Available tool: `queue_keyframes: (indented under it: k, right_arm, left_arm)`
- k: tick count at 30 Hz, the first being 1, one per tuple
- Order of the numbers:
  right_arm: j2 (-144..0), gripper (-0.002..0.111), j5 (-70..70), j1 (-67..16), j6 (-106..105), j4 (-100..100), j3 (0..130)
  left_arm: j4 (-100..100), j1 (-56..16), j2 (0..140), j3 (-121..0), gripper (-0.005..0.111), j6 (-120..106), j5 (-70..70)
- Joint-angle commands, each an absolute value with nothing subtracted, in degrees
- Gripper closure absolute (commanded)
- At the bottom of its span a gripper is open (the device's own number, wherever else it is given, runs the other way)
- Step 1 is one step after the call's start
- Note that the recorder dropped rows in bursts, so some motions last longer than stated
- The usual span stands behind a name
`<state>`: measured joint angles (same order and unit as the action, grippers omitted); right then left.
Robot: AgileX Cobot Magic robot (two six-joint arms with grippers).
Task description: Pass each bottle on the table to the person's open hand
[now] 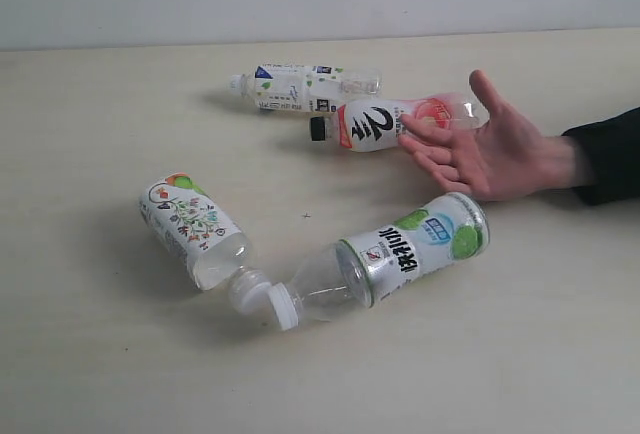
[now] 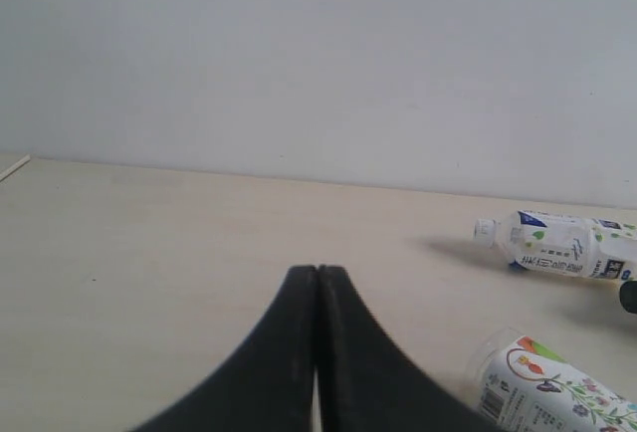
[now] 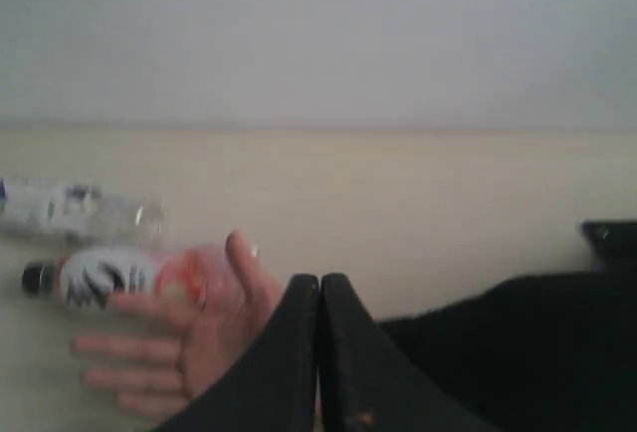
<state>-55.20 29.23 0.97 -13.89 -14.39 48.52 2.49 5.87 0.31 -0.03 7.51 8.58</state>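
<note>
With left tool (image 2: 317, 275) and right tool (image 3: 319, 283) both clenched empty, we should spread the right one and grip the lime-label bottle (image 1: 410, 252), lying on the tabletop (image 1: 90, 374) near the open hand (image 1: 495, 154), mid-body.

Ext cam above table (image 1: 90, 374); wrist cams low, sharing blue-green bottle (image 2: 562, 245).

No wording reads clearly: the pink-tinted bottle (image 3: 109, 280) ahead of the right gripper (image 3: 319, 279) bears bold black brush script, the lime-labelled bottle (image 1: 410, 246) black characters, both undecipherable.
</note>
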Motion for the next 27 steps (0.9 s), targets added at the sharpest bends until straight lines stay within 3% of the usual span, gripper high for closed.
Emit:
queue_keyframes:
  k: [1, 5, 10, 17, 27]
  right_arm:
    - [-65.3, 0.108, 46.9, 1.3, -24.8, -21.2, 57.2]
    - [-72.6, 0.100, 57.4, 0.3, -31.0, -29.4, 63.0]
    - [-77.6, 0.087, 60.7, -7.9, -35.2, -25.0, 65.1]
    - [-83.0, 0.049, 64.5, -23.6, -49.2, -15.1, 65.0]
    - [-87.4, 0.040, 62.6, -35.5, -52.7, 5.1, 65.0]
  left_arm:
    - [2.6, 5.5, 0.0, 0.0, 0.107, 7.5, 8.3]
    - [2.6, 5.5, 0.0, 0.0, 0.107, 7.5, 8.3]
    - [2.6, 5.5, 0.0, 0.0, 0.107, 7.5, 8.3]
    - [2.6, 5.5, 0.0, 0.0, 0.107, 7.5, 8.3]
    - [2.6, 5.5, 0.0, 0.0, 0.107, 7.5, 8.3]
